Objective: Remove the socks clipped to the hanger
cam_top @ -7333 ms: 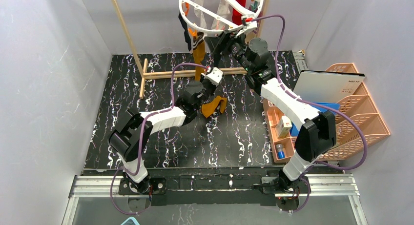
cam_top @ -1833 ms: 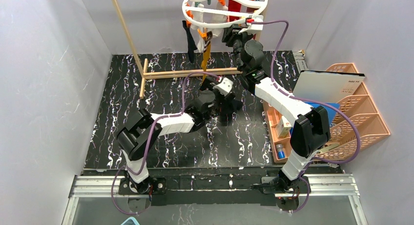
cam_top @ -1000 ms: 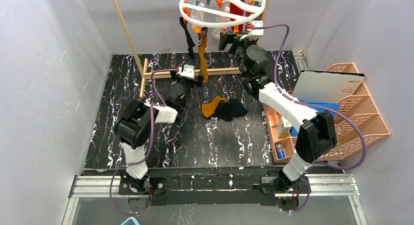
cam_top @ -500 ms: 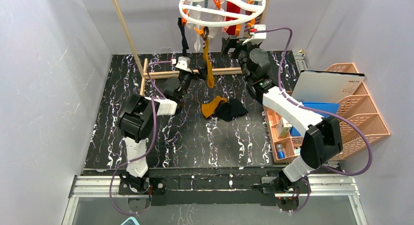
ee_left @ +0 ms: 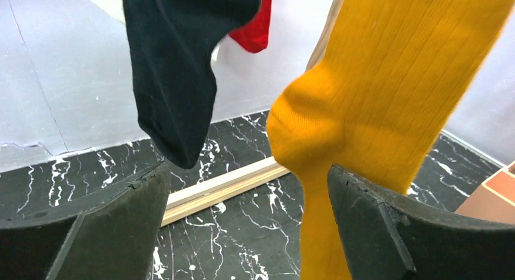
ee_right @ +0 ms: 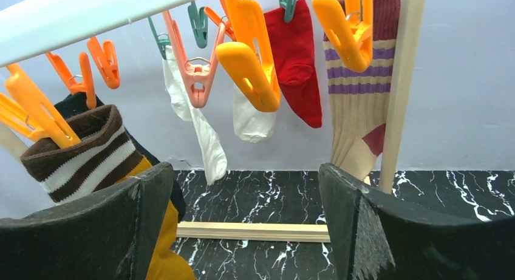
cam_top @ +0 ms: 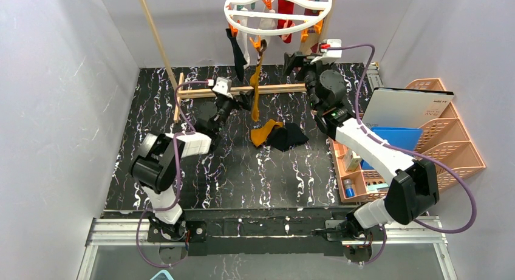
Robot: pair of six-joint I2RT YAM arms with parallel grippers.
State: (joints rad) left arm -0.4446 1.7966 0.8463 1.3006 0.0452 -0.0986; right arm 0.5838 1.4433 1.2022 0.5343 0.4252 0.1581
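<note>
Socks [cam_top: 255,88] clipped under the white hanger [cam_top: 278,6], high at the back of the table [cam_top: 182,170]: black sock [ee_left: 176,79], long mustard sock [ee_left: 376,98] with a brown-and-white striped cuff, two white socks [ee_right: 203,128], red sock [ee_right: 297,55], and beige sock [ee_right: 358,98] with maroon and purple stripes just beside the wooden pole [ee_right: 404,79]. Orange and teal clothespins [ee_right: 249,55] dangling from the ring. Loose on the marbled table, touching each other: second mustard sock [cam_top: 265,133] and second black sock [cam_top: 290,136]. Left gripper [ee_left: 248,170] raised near the wooden base bar [cam_top: 273,88], jaws spread wide and gripping nothing, toe of the hanging black sock just above the left finger, heel of the mustard sock seen between the fingers nearer the right one, contact not clear. Right gripper [ee_right: 243,170] up beneath the right side of the ring, jaws likewise wide and holding nothing, facing the row of pins. Pink basket [cam_top: 449,152] at the right edge of the table
</note>
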